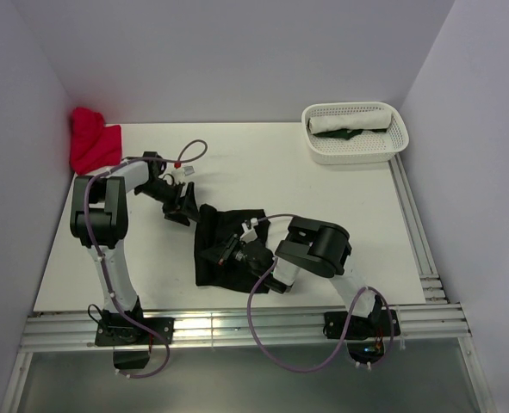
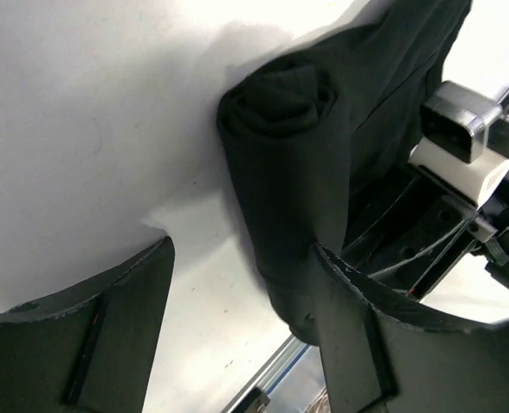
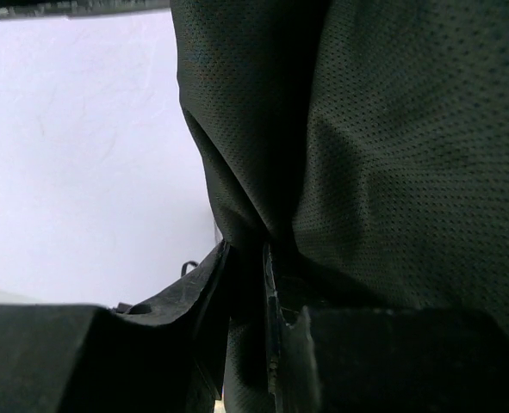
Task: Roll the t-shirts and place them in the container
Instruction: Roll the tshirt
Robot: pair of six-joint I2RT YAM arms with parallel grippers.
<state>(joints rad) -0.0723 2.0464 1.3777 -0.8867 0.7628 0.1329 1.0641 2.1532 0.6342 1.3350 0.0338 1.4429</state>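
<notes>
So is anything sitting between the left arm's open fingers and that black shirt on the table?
Nothing visible does. The left gripper stands open right at the rolled end of the black t-shirt, one finger beside the cloth. The right gripper pinches the shirt farther along, out of the path.

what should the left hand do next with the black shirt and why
Probably ease the open left hand onto the rolled end of the black t-shirt and close: the right hand pinches the fabric, while the left one grips nothing.
</notes>
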